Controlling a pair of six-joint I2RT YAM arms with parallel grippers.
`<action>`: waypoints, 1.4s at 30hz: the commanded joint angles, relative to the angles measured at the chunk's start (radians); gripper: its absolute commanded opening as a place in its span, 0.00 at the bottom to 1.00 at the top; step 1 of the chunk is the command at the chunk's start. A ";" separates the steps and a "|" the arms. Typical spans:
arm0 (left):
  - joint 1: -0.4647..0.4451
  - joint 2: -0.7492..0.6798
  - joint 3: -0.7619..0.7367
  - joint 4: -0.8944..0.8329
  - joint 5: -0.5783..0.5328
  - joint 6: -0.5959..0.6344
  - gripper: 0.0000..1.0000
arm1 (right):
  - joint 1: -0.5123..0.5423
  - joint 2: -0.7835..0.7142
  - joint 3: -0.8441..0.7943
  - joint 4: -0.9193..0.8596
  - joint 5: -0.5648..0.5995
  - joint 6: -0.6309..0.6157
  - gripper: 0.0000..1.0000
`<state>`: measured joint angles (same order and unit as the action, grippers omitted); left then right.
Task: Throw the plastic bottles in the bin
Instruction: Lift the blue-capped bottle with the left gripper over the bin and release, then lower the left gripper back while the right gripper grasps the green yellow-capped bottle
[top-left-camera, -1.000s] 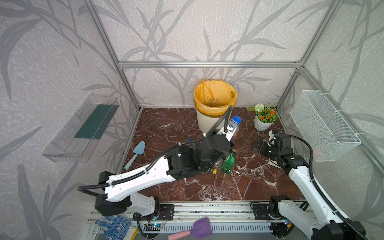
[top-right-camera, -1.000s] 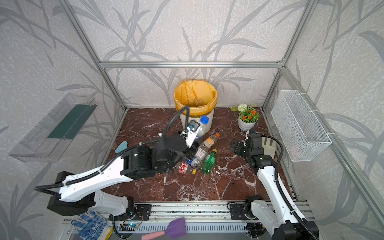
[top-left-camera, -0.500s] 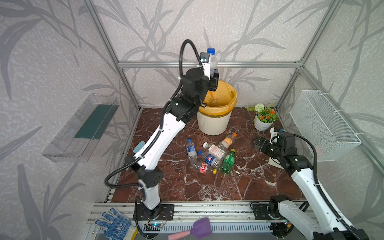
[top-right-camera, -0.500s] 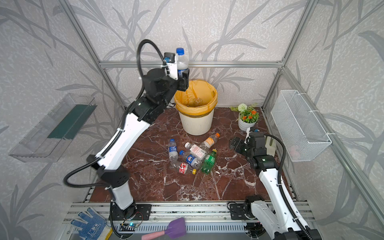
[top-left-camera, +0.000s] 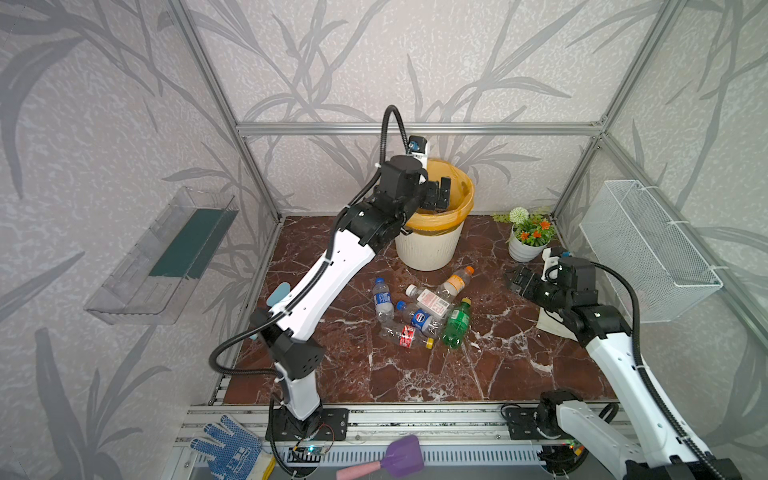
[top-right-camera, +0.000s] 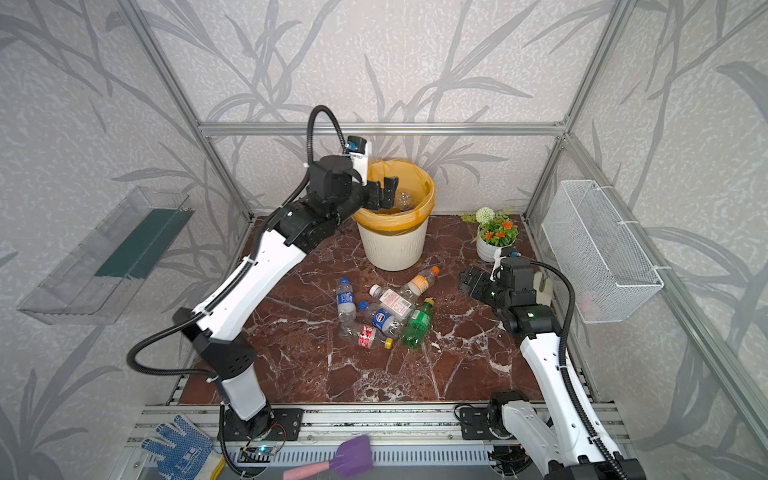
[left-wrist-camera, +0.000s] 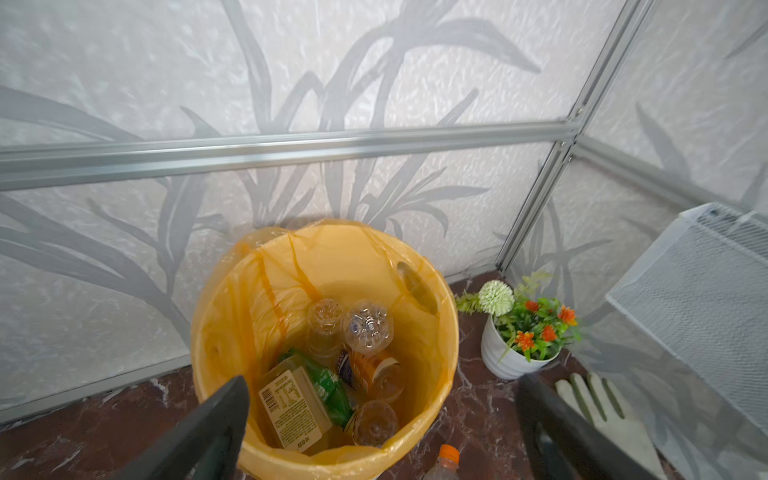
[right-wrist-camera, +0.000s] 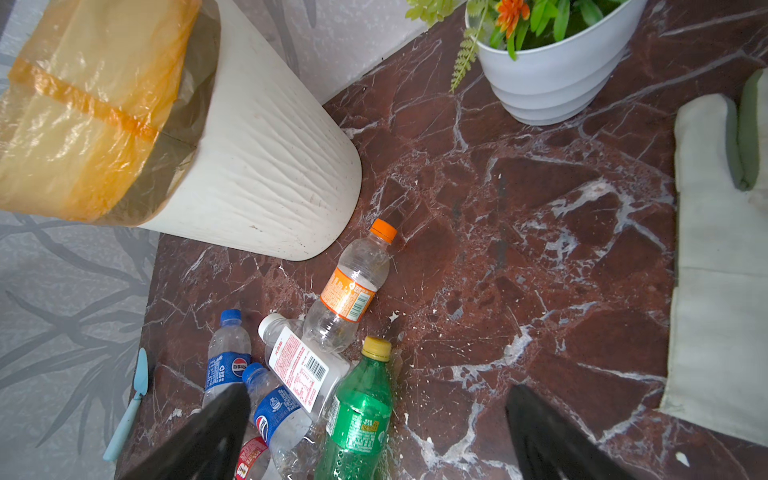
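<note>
The bin (top-left-camera: 428, 249) stands at the back of the marble floor, its orange bag folded over the rim (left-wrist-camera: 444, 365). My left gripper (top-left-camera: 438, 195) hangs open over the bin's mouth with nothing between its fingers (left-wrist-camera: 232, 399). Several plastic bottles (left-wrist-camera: 365, 328) lie inside the bin, clear, green and orange-labelled. Several more bottles (top-left-camera: 430, 299) lie in a heap on the floor in front of the bin, among them a green one (right-wrist-camera: 359, 407) and an orange-capped one (right-wrist-camera: 353, 286). My right gripper (top-left-camera: 517, 280) is open, low to the right of the heap, empty.
A white flower pot (top-left-camera: 528, 245) stands right of the bin. A white glove (right-wrist-camera: 715, 249) lies by the right wall under a wire mesh basket (top-left-camera: 648, 249). A light blue spoon (top-left-camera: 277, 293) lies at the left wall. A clear shelf (top-left-camera: 166, 253) hangs on the left.
My left arm lifted a blue-capped bottle from the heap to above the bin, lowered over the mouth and opened; the bottle is out of the gripper. The right arm barely moved.
</note>
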<state>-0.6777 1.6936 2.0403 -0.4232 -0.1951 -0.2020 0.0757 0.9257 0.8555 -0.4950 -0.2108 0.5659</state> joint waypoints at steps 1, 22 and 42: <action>0.003 -0.086 -0.157 0.143 -0.050 -0.049 0.99 | 0.010 0.011 -0.012 -0.019 -0.002 0.037 0.97; 0.005 -0.676 -1.296 0.055 -0.255 -0.597 0.99 | 0.447 0.341 -0.093 0.055 0.144 0.234 0.96; 0.004 -0.904 -1.529 -0.085 -0.243 -0.761 0.99 | 0.468 0.606 -0.032 0.055 0.131 0.179 0.83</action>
<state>-0.6777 0.7982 0.5194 -0.4721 -0.4030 -0.9413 0.5434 1.5105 0.7925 -0.4049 -0.0875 0.7712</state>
